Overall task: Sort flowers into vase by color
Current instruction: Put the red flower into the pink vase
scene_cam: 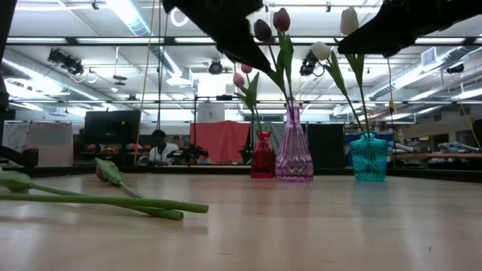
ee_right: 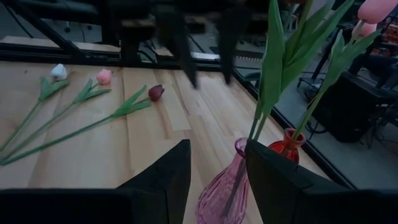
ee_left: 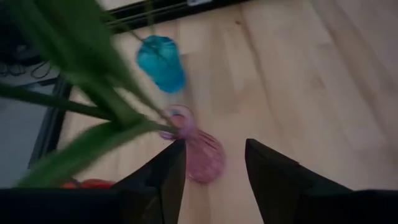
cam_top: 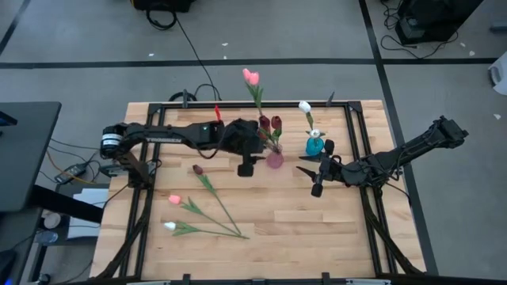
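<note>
Flowers untouched; left end effector parted

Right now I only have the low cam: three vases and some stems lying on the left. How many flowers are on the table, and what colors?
Observer: Three lie on the table: a maroon flower, a pink flower and a white flower.
Operator: Which arm is over the pink vase?
Observer: The left one. The left end effector hangs above the pink vase, open, with nothing in it.
Operator: And the right arm?
Observer: The right end effector is beside the blue vase, not touching it. It is open and empty.
</note>
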